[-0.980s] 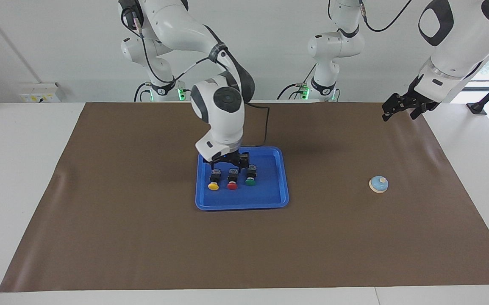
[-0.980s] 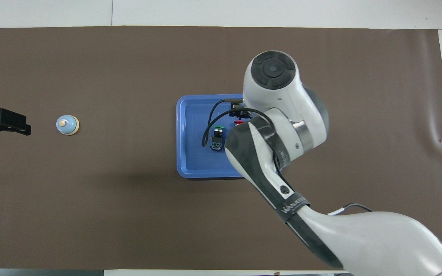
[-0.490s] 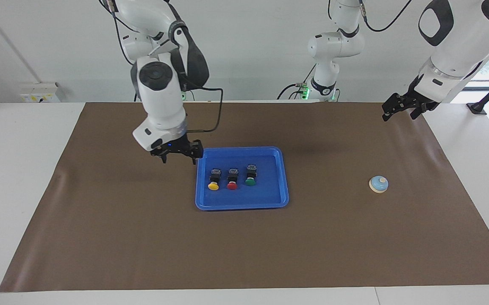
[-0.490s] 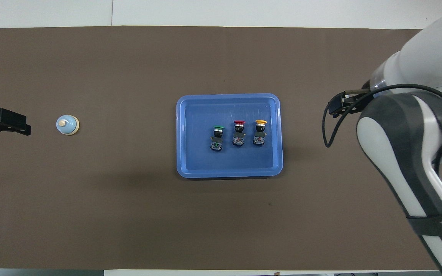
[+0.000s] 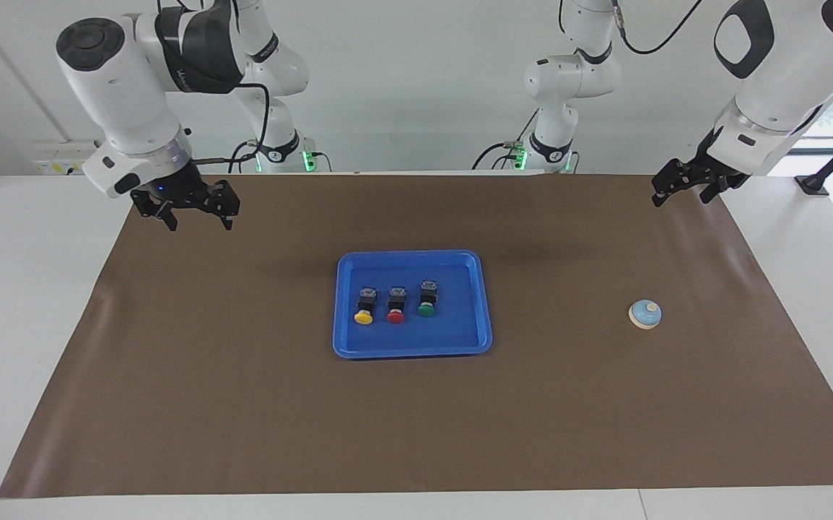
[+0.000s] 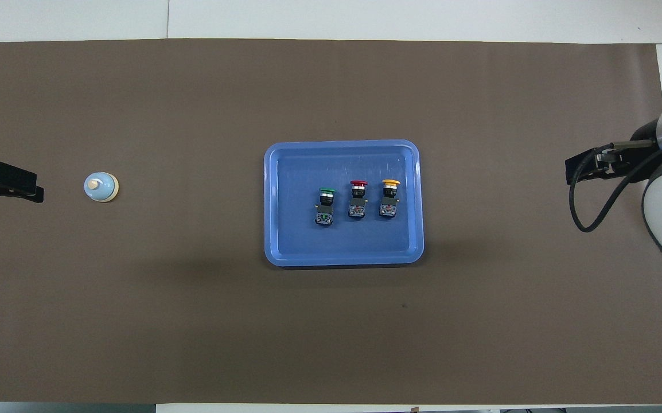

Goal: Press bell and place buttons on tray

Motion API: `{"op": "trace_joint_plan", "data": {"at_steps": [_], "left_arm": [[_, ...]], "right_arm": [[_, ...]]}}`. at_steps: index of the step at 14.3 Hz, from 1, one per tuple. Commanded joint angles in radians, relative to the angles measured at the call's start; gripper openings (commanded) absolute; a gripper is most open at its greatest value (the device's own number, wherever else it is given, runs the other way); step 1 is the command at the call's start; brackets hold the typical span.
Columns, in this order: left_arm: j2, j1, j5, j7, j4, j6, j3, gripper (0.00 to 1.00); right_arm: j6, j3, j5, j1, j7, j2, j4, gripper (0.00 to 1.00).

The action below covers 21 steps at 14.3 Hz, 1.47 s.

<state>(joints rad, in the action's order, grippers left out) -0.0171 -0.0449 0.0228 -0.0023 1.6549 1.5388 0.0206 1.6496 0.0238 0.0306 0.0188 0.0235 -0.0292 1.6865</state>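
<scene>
The blue tray [image 5: 452,334] [image 6: 296,229] lies in the middle of the brown mat. On it three buttons lie on their sides in a row: yellow [image 5: 364,316] [image 6: 390,183], red [image 5: 395,315] [image 6: 358,183] and green [image 5: 426,310] [image 6: 326,190]. The bell [image 5: 645,313] [image 6: 101,187] stands on the mat toward the left arm's end. My right gripper [image 5: 200,222] [image 6: 580,170] hangs open and empty over the mat toward the right arm's end, well clear of the tray. My left gripper [image 5: 680,198] [image 6: 4,183] waits open in the air at the left arm's end of the mat, apart from the bell.
The brown mat [image 5: 243,404] covers most of the white table [image 5: 27,289]. Nothing else stands on it. The left arm's base stands at the table's edge nearest the robots.
My right gripper has lifted off the tray and swung toward the right arm's end of the mat, uncovering all three buttons. The left arm, bell and tray have not moved.
</scene>
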Motion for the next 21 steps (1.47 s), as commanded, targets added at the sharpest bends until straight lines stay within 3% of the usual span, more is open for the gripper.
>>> {"op": "trace_joint_plan", "data": {"at_steps": [1,7,8,9,10,13,21], "left_arm": [[-0.02,-0.004,-0.015,0.001,0.011,0.003,0.004,1.0],[-0.027,0.011,-0.017,0.001,0.042,0.017,0.006,0.99],[-0.023,0.007,-0.015,0.001,0.049,0.015,0.006,0.66],[-0.017,-0.003,-0.015,0.001,0.049,0.017,0.006,0.24],[-0.014,-0.006,-0.015,0.001,0.052,0.018,0.006,0.0],[0.0,-0.021,-0.015,0.001,0.06,0.049,0.004,0.0],[0.131,-0.036,-0.043,0.084,0.06,0.17,0.002,0.0]], "right_arm": [[0.004,-0.016,0.012,-0.045,-0.02,0.014,0.021,1.0],[-0.014,-0.018,0.012,-0.042,-0.017,0.012,-0.004,1.0],[-0.017,-0.018,0.011,-0.043,-0.017,0.009,-0.008,1.0],[-0.022,-0.018,0.011,-0.045,-0.017,0.005,-0.022,1.0],[-0.037,-0.018,0.011,-0.045,-0.017,0.003,-0.03,1.0],[-0.048,-0.018,0.006,-0.046,-0.019,-0.003,-0.047,1.0],[-0.051,-0.018,0.006,-0.043,-0.011,0.014,-0.031,1.0]]}}
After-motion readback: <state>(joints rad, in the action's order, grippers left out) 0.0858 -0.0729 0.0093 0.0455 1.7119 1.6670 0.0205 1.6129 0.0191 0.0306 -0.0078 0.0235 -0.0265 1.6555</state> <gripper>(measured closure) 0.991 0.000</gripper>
